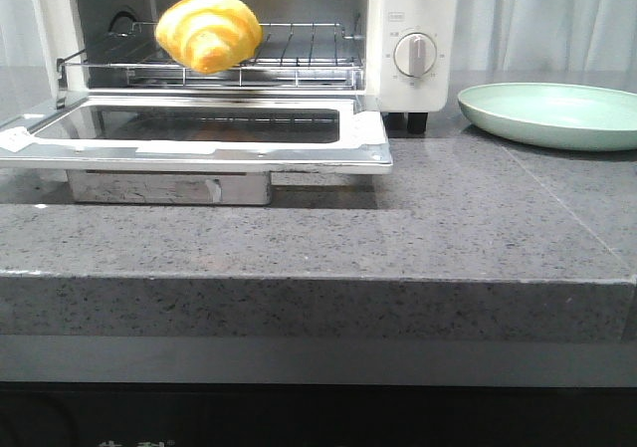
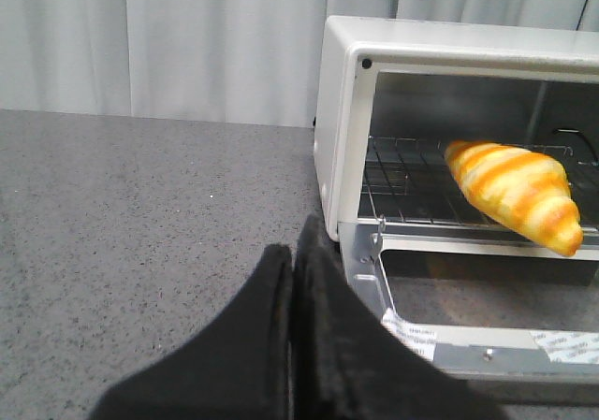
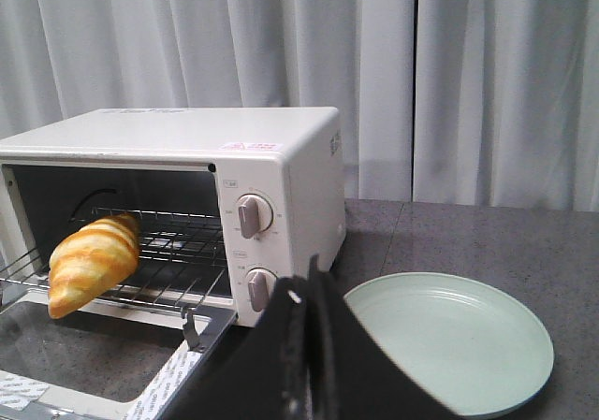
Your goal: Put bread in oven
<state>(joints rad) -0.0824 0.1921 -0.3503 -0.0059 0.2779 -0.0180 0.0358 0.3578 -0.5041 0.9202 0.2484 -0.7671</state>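
Grey speckled stone runs under both of my arms, with pale curtains hanging behind. From the left wrist view, my left gripper has its two black fingers pressed together and holds nothing; the right gripper is the same, closed and empty. Just ahead of the left gripper, a little to its right, stands the oven with its glass door folded down flat, near the fingertips. Ahead of the right gripper and to its left I see the same oven, and just beside the gripper on the other side lies the green plate, with nothing on it. The bread rests on the wire rack, near its front edge, with one end seeming to reach a little over that edge. I judge the placing is done, so the step in hand is to close the door; for this I would first check that the roll does not stick out, then lift the door slowly from below its front rim. The bread is glossy, golden yellow with orange-brown stripes, shaped like a croissant, and looks smooth.
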